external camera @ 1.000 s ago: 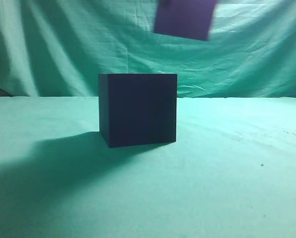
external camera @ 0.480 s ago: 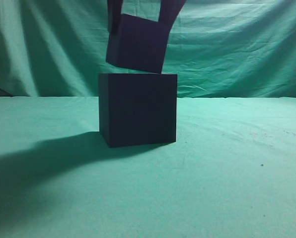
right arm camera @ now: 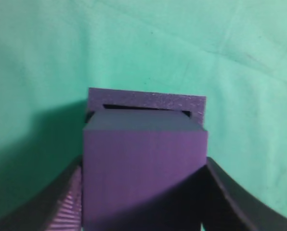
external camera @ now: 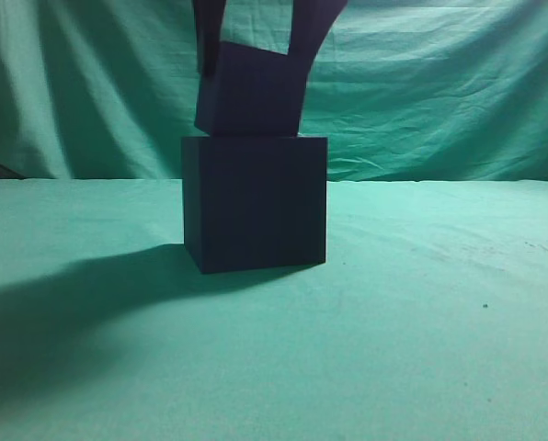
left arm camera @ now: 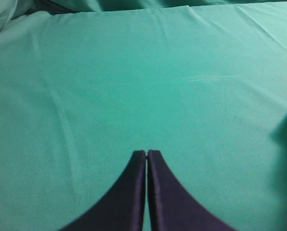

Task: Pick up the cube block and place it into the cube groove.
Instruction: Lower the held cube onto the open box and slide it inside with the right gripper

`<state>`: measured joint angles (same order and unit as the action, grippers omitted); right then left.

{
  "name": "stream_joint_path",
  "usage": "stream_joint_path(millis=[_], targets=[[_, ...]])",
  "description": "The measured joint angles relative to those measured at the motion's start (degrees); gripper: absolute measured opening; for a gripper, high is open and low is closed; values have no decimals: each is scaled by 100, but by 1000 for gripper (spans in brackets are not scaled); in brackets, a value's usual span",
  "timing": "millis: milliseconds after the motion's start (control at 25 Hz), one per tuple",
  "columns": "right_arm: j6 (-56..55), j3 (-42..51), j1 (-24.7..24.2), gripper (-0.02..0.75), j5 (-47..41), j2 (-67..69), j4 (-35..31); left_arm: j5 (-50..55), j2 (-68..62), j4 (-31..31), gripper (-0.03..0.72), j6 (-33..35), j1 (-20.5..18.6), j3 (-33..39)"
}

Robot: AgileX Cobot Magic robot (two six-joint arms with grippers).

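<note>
— Right gripper (external camera: 253,37) first: what is it doing?

— Its two dark fingers (right arm camera: 61,202) are clamped on the sides of the small purple cube (external camera: 250,90). From the front camera the cube hangs tilted, its lower edge right at the top of the big dark box (external camera: 256,202); I cannot tell whether it has dipped inside.

— And from the wrist camera?

— The cube fills the middle of that view, and beyond it the rim of the box shows as a purple band with a dark slit of opening between rim and cube.

— Where does the box stand?

— On the green cloth (external camera: 421,322) that covers the table, around the middle, upright, with its shadow falling to the left.

— The left gripper (left arm camera: 146,154)?

— Fingertips pressed together with nothing between them, above bare green cloth. It does not appear in the front camera
</note>
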<state>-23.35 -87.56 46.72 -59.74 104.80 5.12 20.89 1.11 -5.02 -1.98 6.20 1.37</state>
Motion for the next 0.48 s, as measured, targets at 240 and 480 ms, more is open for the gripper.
stream_joint_path(millis=[240, 480], targets=[[46, 21, 0, 432, -386, 145, 265, 0, 0, 0, 0, 0, 0, 0], [341, 24, 0, 432, -347, 145, 278, 0, 0, 0, 0, 0, 0, 0]])
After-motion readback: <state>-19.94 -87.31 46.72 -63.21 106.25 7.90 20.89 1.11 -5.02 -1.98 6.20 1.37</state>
